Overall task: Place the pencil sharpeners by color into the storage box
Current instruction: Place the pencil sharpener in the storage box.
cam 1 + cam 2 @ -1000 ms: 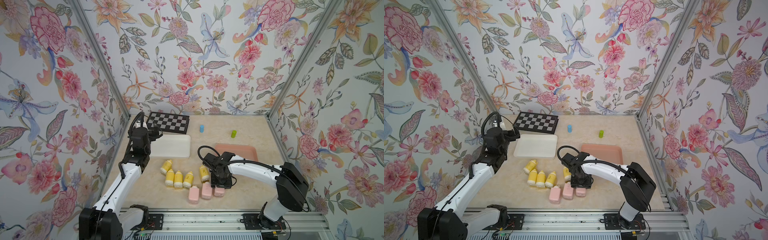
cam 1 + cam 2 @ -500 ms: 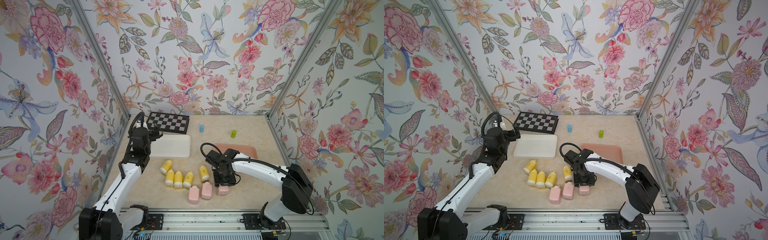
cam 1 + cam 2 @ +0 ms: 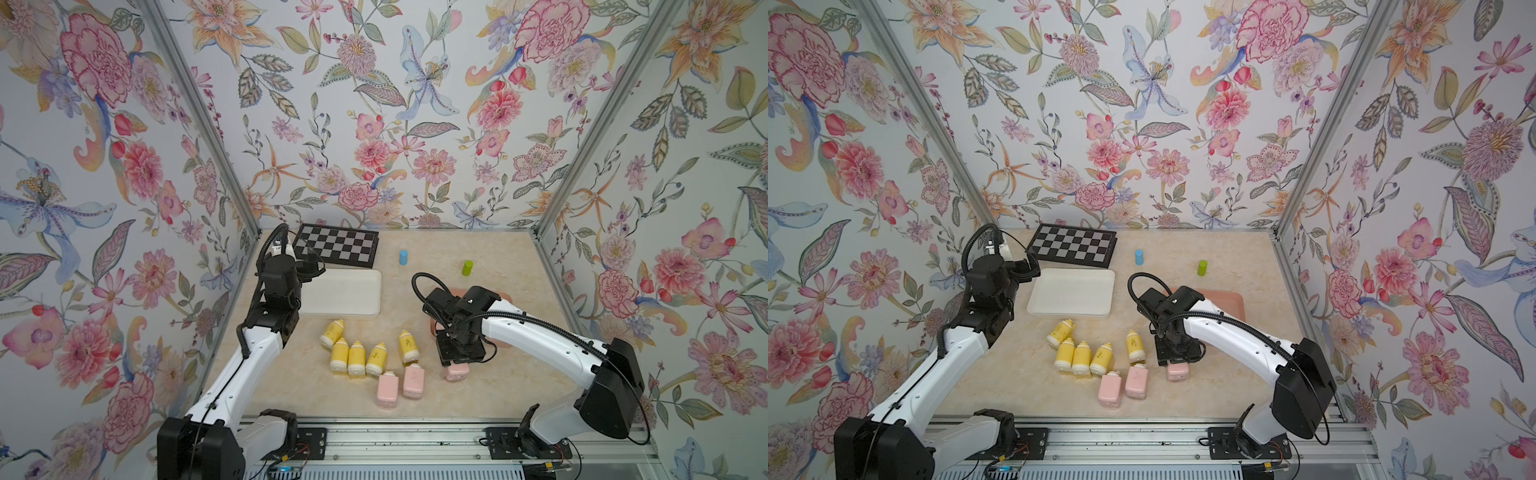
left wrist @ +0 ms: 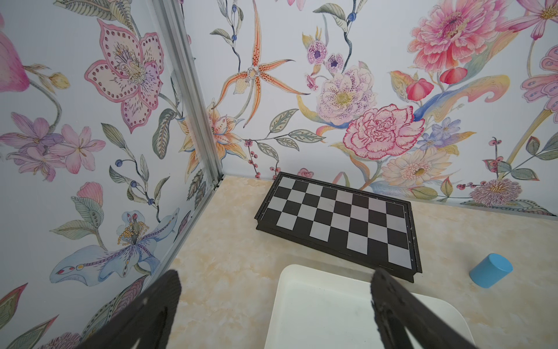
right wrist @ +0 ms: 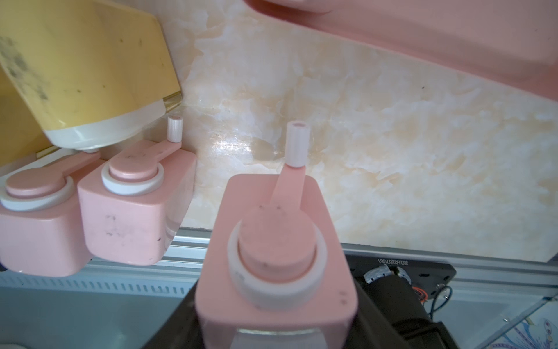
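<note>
Risks a slip: clamps the right gripper shut on the pink sharpener near one end only, low over the table, so could twist or drop it on the way to the pink tray. Could also clip that tray's near wall, or knock the two pink sharpeners and the yellow sharpeners lying close by. Keeps the left gripper spread and empty by the white tray. Shows nothing in the white tray; hides most of the pink tray behind the right arm, contents unclear.

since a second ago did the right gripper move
Yes: the right gripper, shut on a pink sharpener, shifted away from the nearest resting pink sharpener, toward the pink tray.
</note>
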